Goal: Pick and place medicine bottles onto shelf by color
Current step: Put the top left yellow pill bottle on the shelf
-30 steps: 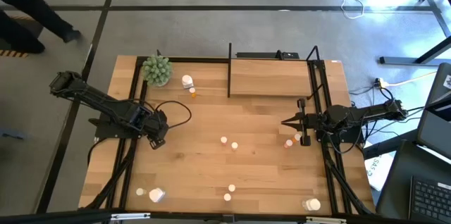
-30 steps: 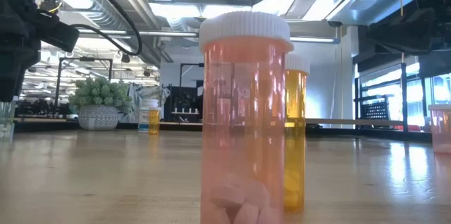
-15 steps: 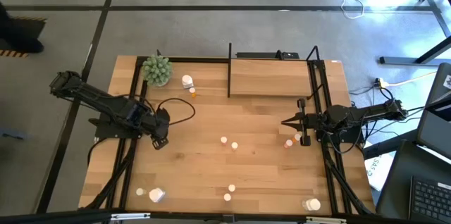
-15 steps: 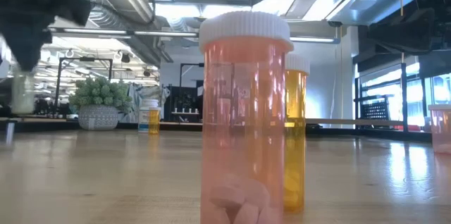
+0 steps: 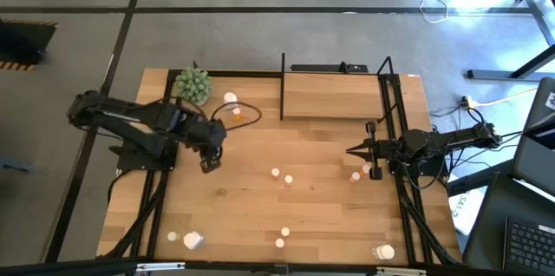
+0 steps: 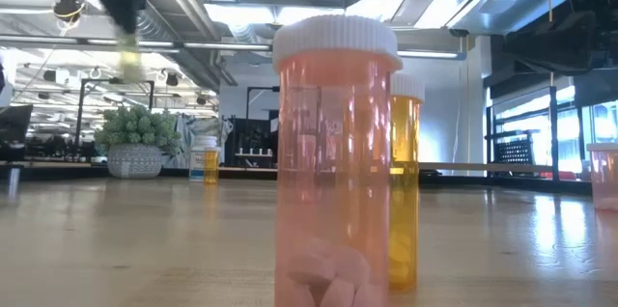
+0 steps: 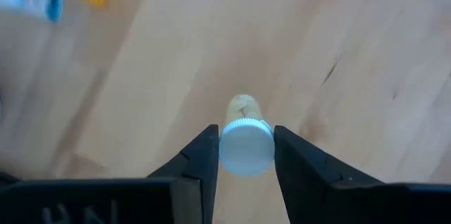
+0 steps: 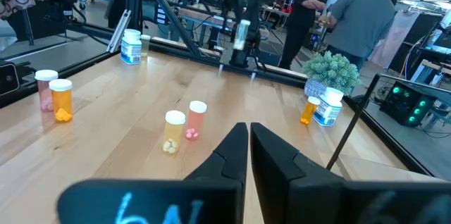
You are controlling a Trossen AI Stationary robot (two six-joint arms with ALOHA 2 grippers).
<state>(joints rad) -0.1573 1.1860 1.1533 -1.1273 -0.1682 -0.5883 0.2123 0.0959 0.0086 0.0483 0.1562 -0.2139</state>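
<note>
My left gripper is over the table's left middle and is shut on a tiny bottle with a white cap and a pale yellowish body. It also shows far off in the right wrist view. My right gripper is shut and empty near the right edge, in front of the shelf. Small bottles stand on the table at the middle, near my right gripper, and along the near edge. A larger white bottle and an orange one stand by the plant. My left gripper pinches the bottle at its white cap end, one finger on each side of the cap. The fingers point down, from above. The bottle's body points away from the wrist, below the cap, clear of the table.
A green spiky plant ball stands at the far left, by the shelf's black frame. More bottles stand at the near left corner and the near right corner. People stand beyond the table in the right wrist view.
My left gripper has gone up and toward the table's right and far edges, still shut on the white-capped bottle, which is carried clear of the table. My right gripper has kept still.
</note>
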